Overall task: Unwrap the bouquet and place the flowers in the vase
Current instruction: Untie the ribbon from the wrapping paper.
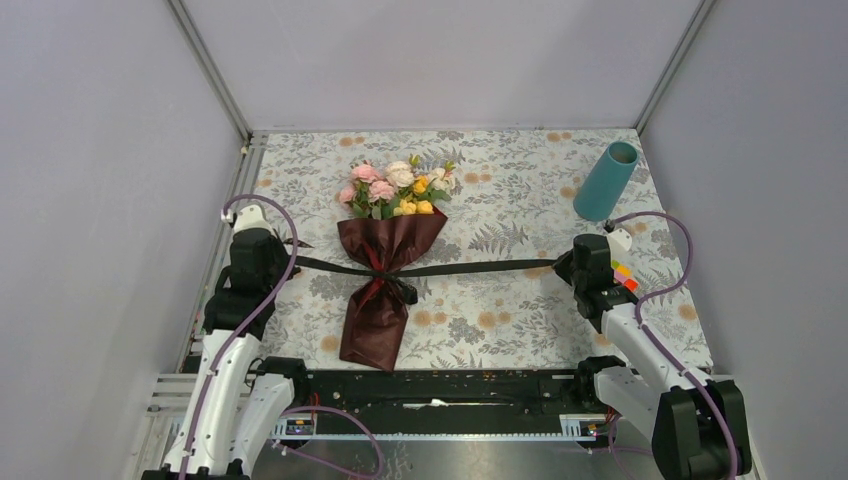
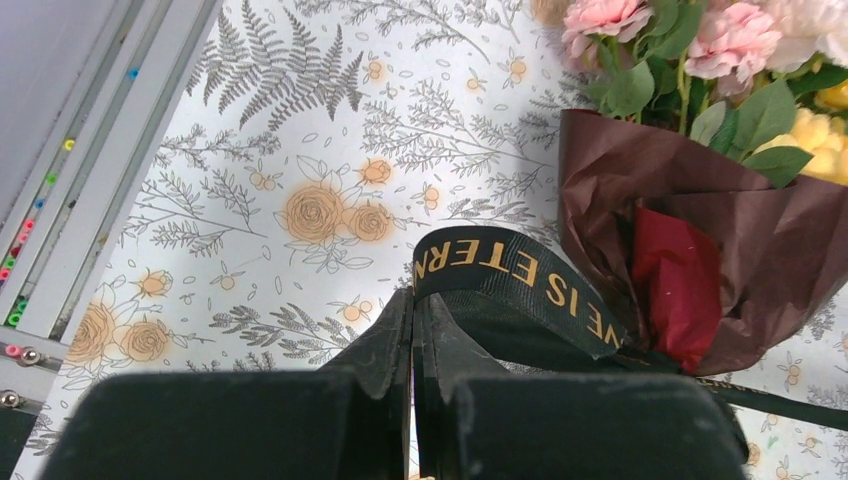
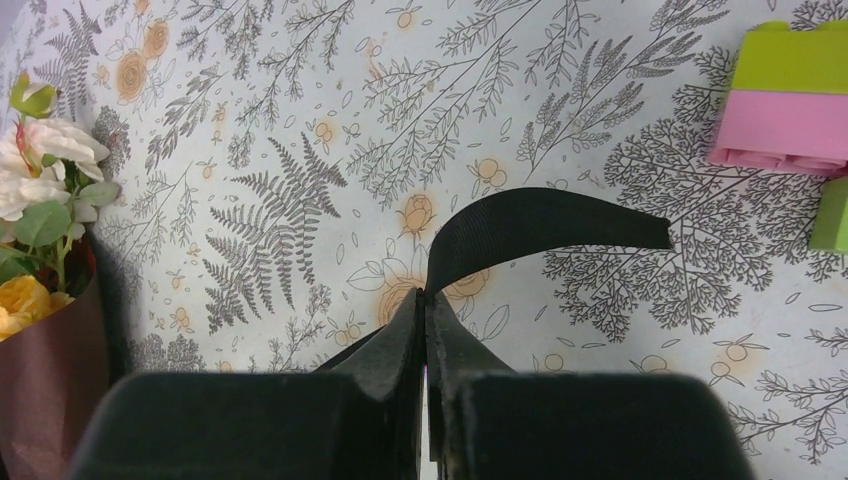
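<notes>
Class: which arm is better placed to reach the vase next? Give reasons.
Likely right: the teal vase stands just beyond the right end effector; the left end effector lies left of the bouquet.

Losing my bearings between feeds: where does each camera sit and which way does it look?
Top: above and behind, looking down at the table; left arm and right arm show, each holding a ribbon end.
Left wrist: faces down and away over the shut left gripper; bouquet at right.
Right wrist: likewise over the shut right gripper; blocks at right.
Shared: ribbon and bouquet in all.
</notes>
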Controlling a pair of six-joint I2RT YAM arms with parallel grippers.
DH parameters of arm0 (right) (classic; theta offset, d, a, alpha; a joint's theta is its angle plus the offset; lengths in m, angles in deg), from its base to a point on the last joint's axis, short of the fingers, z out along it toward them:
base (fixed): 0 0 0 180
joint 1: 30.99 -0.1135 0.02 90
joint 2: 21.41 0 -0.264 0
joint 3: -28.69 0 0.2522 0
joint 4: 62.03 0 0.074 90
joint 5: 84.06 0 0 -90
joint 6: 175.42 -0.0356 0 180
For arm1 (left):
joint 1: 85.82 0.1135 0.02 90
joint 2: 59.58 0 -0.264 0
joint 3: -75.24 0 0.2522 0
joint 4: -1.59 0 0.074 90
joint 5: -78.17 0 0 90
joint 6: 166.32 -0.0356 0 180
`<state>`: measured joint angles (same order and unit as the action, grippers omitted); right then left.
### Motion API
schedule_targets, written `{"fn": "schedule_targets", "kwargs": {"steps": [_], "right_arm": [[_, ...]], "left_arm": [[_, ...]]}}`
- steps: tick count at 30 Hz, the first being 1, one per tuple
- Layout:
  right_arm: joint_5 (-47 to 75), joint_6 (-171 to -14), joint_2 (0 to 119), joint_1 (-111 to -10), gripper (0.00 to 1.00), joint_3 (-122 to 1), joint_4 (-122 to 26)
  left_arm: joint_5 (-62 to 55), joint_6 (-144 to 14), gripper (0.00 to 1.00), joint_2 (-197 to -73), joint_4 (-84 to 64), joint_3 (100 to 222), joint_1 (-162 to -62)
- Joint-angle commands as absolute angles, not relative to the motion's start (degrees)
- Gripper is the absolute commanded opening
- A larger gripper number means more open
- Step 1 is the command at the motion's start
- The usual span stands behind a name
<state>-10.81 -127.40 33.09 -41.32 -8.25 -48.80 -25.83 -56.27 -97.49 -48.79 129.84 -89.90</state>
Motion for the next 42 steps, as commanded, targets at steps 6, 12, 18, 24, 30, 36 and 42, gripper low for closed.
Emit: {"fn": "schedule_targets", "kwargs": {"steps": [6, 12, 18, 24, 30, 36, 42], "right_arm": [[-11.71, -125.33, 31.96, -39.11, 0.00, -8.40, -48.62], [-11.12, -125.36, 32.12, -38.65, 0.00, -8.89, -46.89], [-11.12, -125.05, 31.99, -38.22, 0.00, -9.45, -46.07], [-11.11, -124.97, 31.79, -37.86, 0.00, -9.50, -45.70], [-11.27, -124.58, 31.41, -37.45, 0.00, -9.50, -45.30], [-12.02, -123.62, 30.81, -36.82, 0.00, -10.25, -44.20], [-13.47, -121.89, 29.91, -35.97, 0.00, -11.33, -42.38]], "left_arm": [[-27.74, -58.18, 0.00, -100.62, -46.13, 137.97, -88.92], [-26.27, -57.02, 0.00, -102.26, -44.66, 139.22, -88.60], [-25.46, -56.89, 0.00, -104.00, -44.10, 140.72, -87.81], [-26.85, -58.32, 0.00, -104.51, -44.28, 143.12, -86.53], [-30.59, -61.79, 0.00, -104.74, -44.93, 144.16, -85.91], [-33.68, -64.83, 0.00, -105.40, -45.06, 144.36, -83.58], [-34.96, -66.41, 0.00, -106.47, -44.31, 144.20, -82.26]]}}
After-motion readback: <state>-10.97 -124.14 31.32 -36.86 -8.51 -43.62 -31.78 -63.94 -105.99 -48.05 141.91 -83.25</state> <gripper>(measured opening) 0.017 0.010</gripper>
